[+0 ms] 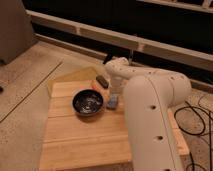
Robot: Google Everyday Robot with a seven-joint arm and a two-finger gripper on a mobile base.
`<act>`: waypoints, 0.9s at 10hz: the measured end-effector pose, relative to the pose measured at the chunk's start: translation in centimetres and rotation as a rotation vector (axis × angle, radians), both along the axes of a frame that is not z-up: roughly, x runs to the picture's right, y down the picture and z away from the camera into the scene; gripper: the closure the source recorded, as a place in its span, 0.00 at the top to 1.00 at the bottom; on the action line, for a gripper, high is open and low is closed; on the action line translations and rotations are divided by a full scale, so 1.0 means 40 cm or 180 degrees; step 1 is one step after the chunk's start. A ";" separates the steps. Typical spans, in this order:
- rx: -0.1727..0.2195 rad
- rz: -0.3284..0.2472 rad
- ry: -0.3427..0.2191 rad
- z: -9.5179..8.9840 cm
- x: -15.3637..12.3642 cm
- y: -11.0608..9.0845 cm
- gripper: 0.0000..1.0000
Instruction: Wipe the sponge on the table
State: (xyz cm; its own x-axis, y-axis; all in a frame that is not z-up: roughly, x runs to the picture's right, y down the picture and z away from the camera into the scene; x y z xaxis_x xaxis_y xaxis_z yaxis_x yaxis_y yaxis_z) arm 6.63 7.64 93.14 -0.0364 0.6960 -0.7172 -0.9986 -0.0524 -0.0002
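Small blue-grey tip of the gripper is being held just over the low square table with the light slatted wooden top. It is being seen toward the far right of the top, just right of the round black bowl and just near of the orange piece with a dark block on it. The bulky white arm is being run in from the near edge over the table's right side, with the wrist bent downward at the far end. The gripper is being held directly over the sponge, at or very near its top face. Contact is not being resolved from this view, and the gripper is part open, though whether it is grasping the sponge cannot be told. The step in hand is being judged two ways. Either the sponge is being closed on and pressed for a stroke, or it is being left on the wood with wiping done; both are being fitted by this scene. If a stroke is being planned, the sponge is being required flat and loaded against the slats. Travel is being limited by the bowl tight on the left and the orange piece just beyond. Bare wood is being offered mainly toward the near side.
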 end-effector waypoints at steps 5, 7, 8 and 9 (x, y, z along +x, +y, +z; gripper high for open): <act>-0.0010 0.0218 -0.0031 0.016 0.027 0.010 0.43; -0.0008 0.0217 -0.0034 0.021 0.034 0.014 0.19; -0.0005 0.0209 -0.0035 0.023 0.036 0.015 0.09; 0.0001 0.0194 -0.0042 0.024 0.036 0.016 0.01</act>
State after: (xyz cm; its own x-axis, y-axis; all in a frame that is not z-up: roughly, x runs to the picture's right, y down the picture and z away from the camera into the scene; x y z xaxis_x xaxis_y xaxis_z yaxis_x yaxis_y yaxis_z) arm 8.07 8.30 94.11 -0.0691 0.6930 -0.7176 -0.9935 -0.1130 -0.0134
